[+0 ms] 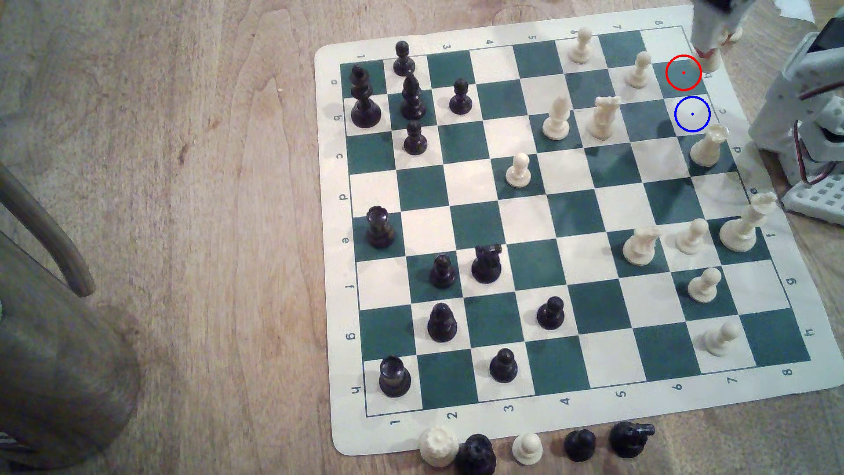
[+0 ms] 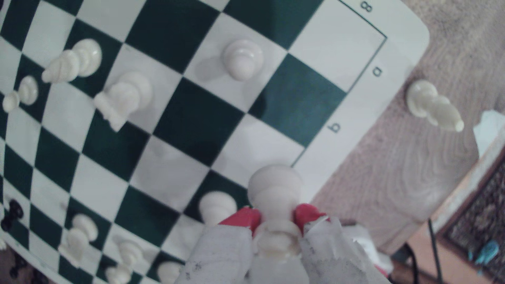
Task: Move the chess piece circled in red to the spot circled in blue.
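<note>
Hand (image 2: 277,218) seemingly gripping cream rook (image 2: 276,188)

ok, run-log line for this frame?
phase: carry | gripper: shut on cream piece, lifted | red-circled square: vacated | blue-circled square: free

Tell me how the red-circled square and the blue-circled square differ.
The red-circled square is dark green; the blue-circled square is cream-white. The red-circled square sits on row b, the blue-circled square next to it on row c. Both are bare and lie in the board's column 8, at the exterior view's right edge.
</note>
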